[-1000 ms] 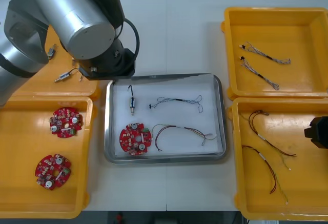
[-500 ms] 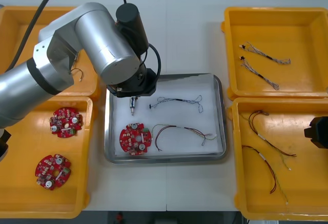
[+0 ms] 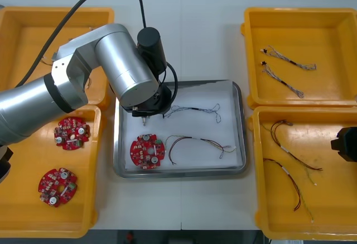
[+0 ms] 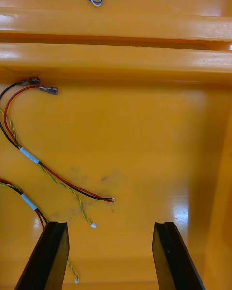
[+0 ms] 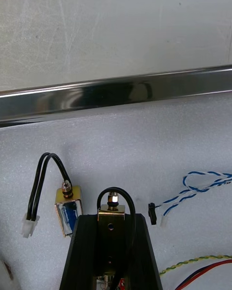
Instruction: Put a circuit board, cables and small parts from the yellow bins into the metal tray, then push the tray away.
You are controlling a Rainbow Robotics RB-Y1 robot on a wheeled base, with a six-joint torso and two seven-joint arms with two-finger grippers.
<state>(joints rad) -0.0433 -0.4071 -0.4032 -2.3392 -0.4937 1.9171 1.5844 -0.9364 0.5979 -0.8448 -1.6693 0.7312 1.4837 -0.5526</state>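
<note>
While clenched in the left jaws, a black-wired small metal part (image 5: pixel 111 216) sits in the metal tray's (image 3: pixel 241 127) upper left.
A second small metal part (image 5: pixel 67 211) lies just beside it; right jaws gape above the lower-right yellow bin (image 3: pixel 334 210).

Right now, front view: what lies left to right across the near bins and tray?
Near left yellow bin, its far circuit board, metal tray, tray's circuit board, red and yellow cable, near right yellow bin, right gripper. Left gripper, shut on a small metal part, is over the tray's left side.
</note>
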